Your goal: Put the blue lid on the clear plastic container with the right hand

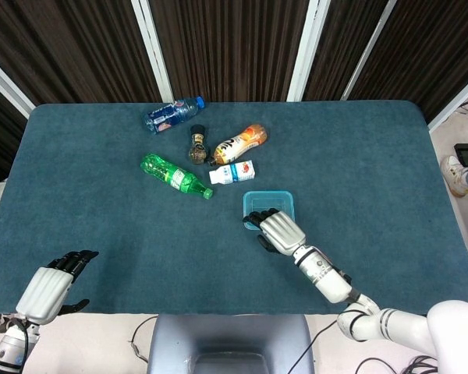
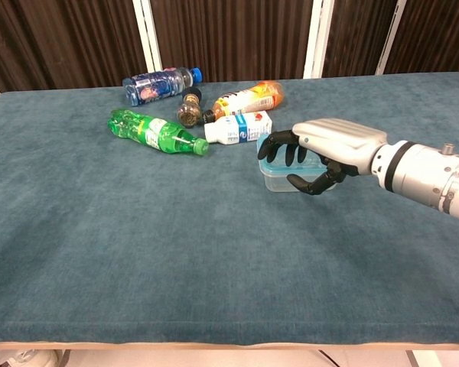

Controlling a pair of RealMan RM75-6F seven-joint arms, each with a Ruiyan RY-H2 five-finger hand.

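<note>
The clear plastic container (image 1: 270, 204) (image 2: 281, 178) stands near the table's middle with the blue lid (image 1: 274, 198) (image 2: 271, 151) lying on top of it. My right hand (image 1: 277, 231) (image 2: 321, 149) hovers over the container's near side, fingers curved down over the lid; whether they touch it I cannot tell. Nothing is held in that hand. My left hand (image 1: 51, 287) hovers over the table's near left corner, fingers loosely curled and holding nothing; it shows only in the head view.
A green bottle (image 1: 174, 176) (image 2: 154, 133), a small white bottle (image 1: 232, 172) (image 2: 237, 128), an orange bottle (image 1: 239, 143) (image 2: 249, 98), a dark jar (image 1: 197, 146) (image 2: 189, 111) and a blue-capped bottle (image 1: 171, 114) (image 2: 159, 83) lie behind the container, on the far left.
</note>
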